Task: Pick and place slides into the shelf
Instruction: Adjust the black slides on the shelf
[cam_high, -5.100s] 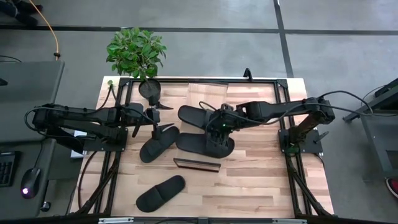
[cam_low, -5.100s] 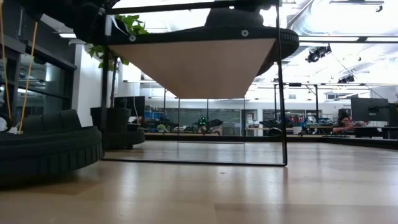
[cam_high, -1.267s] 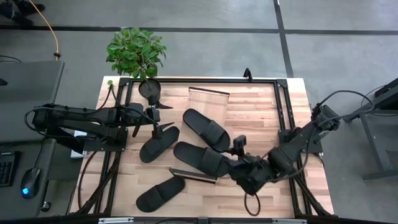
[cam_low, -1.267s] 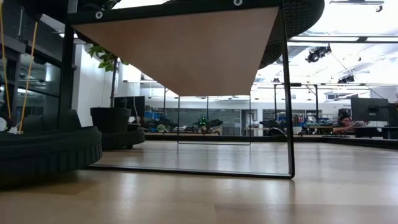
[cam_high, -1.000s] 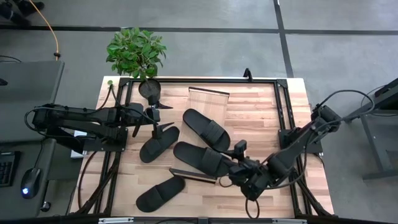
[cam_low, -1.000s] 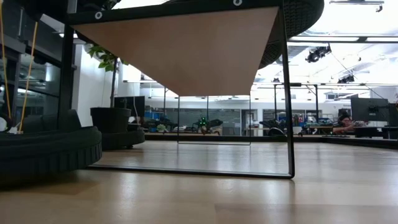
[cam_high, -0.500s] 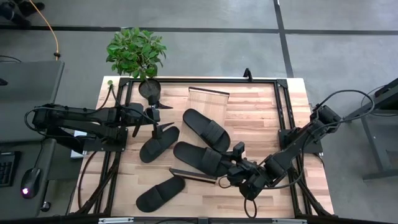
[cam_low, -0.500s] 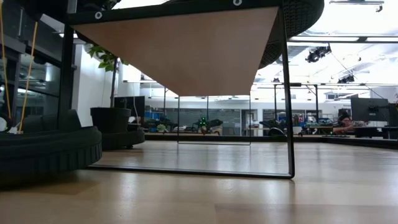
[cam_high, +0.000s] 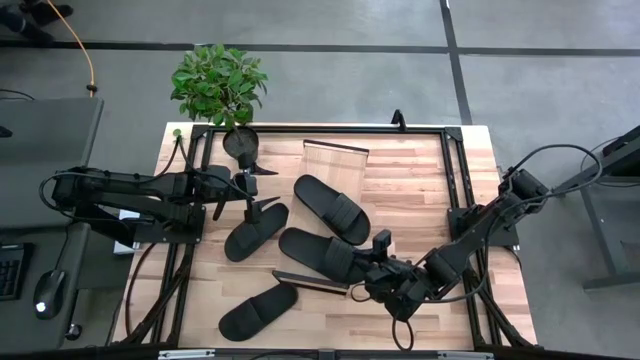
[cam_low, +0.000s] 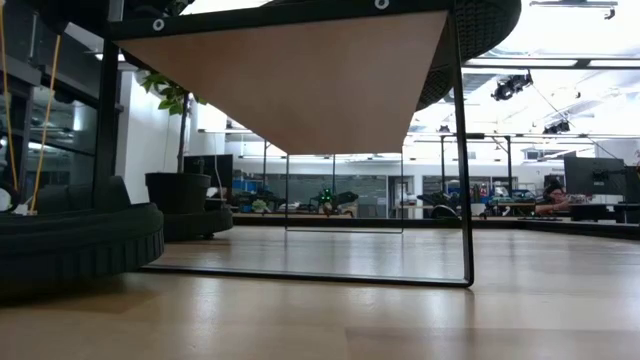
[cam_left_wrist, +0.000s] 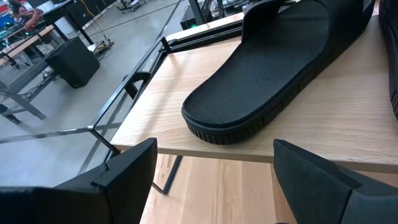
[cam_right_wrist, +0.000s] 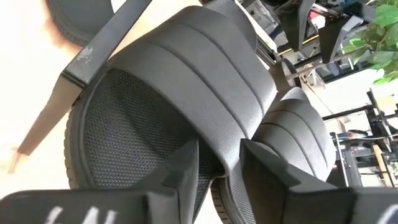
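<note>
Right wrist view shows the right gripper fingers narrowly parted astride the ribbed strap of the black slide sandal at frame centre, not yet clamped; close squarely; the sandal already lies on the wood-topped shelf; left gripper fingers wide open, empty.

No legible text, label, brand, number or sign appears on any surface in any of the four views.

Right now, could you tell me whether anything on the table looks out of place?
Yes: the shelf is upright, with two slides lying on its wooden top, but two more are scattered beside it.
</note>
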